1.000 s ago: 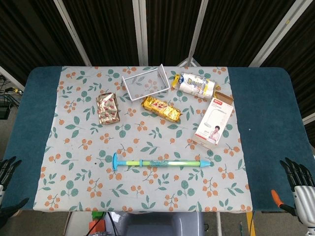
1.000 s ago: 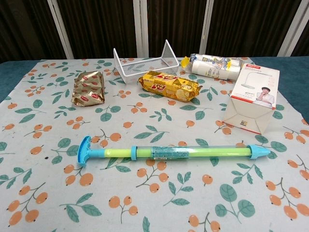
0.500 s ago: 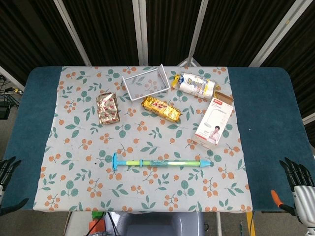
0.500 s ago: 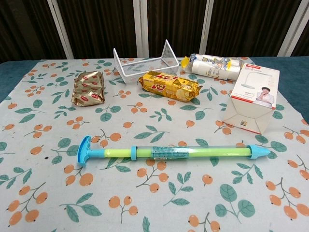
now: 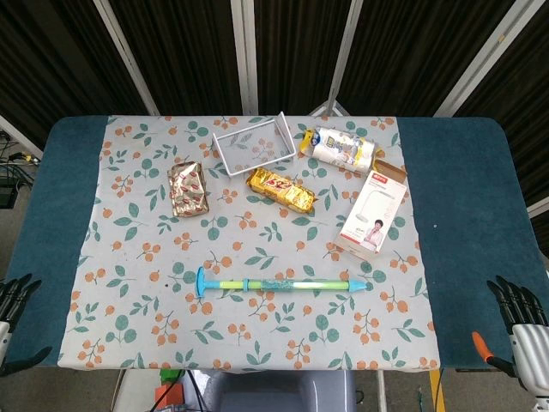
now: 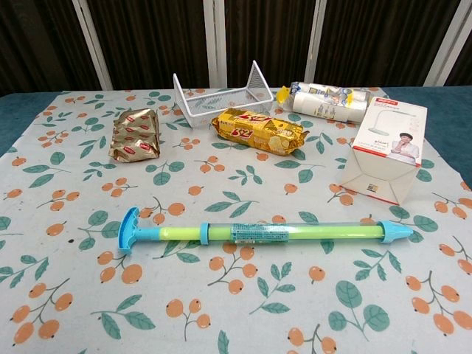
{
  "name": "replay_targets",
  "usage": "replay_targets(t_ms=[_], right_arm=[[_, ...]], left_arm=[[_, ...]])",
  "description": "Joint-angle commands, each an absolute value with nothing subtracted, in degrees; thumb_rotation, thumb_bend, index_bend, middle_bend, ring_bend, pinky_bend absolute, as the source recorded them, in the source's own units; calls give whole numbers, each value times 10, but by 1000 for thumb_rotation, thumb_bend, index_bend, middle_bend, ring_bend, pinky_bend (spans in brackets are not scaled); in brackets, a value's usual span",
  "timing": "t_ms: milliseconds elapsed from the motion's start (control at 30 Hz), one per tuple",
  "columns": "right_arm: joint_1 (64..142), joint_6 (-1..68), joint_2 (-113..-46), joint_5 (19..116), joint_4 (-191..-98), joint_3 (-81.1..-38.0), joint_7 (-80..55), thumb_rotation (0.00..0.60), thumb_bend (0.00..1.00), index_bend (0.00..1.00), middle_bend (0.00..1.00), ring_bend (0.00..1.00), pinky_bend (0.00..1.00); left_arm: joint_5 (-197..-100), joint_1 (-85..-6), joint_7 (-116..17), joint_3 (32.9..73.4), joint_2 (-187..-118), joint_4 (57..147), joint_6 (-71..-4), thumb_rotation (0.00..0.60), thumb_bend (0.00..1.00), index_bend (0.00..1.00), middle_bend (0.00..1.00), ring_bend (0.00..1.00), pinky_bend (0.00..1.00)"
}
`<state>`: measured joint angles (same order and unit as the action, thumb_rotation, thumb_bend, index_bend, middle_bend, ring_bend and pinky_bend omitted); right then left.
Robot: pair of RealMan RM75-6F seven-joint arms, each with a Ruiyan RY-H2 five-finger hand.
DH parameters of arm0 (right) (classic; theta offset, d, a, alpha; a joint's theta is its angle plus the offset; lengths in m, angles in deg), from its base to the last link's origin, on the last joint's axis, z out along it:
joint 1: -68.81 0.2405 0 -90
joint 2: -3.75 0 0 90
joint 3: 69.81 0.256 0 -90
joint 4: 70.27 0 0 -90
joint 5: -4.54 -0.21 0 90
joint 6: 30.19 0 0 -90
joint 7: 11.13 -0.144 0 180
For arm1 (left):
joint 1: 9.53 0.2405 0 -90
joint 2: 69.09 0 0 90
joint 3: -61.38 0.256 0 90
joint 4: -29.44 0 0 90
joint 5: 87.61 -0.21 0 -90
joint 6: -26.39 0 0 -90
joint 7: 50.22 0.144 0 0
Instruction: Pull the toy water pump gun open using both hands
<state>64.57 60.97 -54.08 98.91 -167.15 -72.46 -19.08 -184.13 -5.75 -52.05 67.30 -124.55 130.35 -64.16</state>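
Only the head view shows any body: left hand (image 5: 15, 302) has black segmented fingers on a pale grey palm edge, right hand (image 5: 520, 319) has black ribbed fingers, a white-grey palm block and an orange-tipped thumb.

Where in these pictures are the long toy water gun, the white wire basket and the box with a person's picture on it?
toy water pump gun (image 6: 258, 233), chest view, middle of the green barrel.
white wire basket (image 6: 190, 107), chest view, front rim.
white box (image 5: 375, 210), head view, middle of the printed top face.
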Motion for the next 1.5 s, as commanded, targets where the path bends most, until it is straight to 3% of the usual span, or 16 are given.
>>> replay_targets(t_ms=[33,233,467,800,967,1500], right_arm=[[646,610,-541,989,-1671,-725,-191,600,374,0,0,0,0],[646,608,-540,987,-1674,-725,-190,600,375,0,0,0,0],[646,607,-539,986,-1675,-725,-192,600,375,0,0,0,0],[649,599,-537,982,-1678,-726,-200,600,374,0,0,0,0],[652,591,-534,979,-1682,-727,-204,600,375,0,0,0,0],[664,561,-532,966,-1691,-728,-202,600,375,0,0,0,0]], left_arm=[[-1850,-76,-504,662,-1235,1315,-629,600,28,0,0,0,0],[-1877,-128,-454,646,-1221,1361,-574,600,55,5,0,0,0],[-1862,-193,-385,623,-1238,1424,-480,600,121,84,5,0,10],[-1763,-272,-238,563,-1317,1474,-388,600,209,302,81,0,44],[-1685,-308,-157,546,-1371,1478,-355,600,223,340,98,0,48],[-1454,-404,69,523,-1563,1405,-386,600,303,396,164,0,53]])
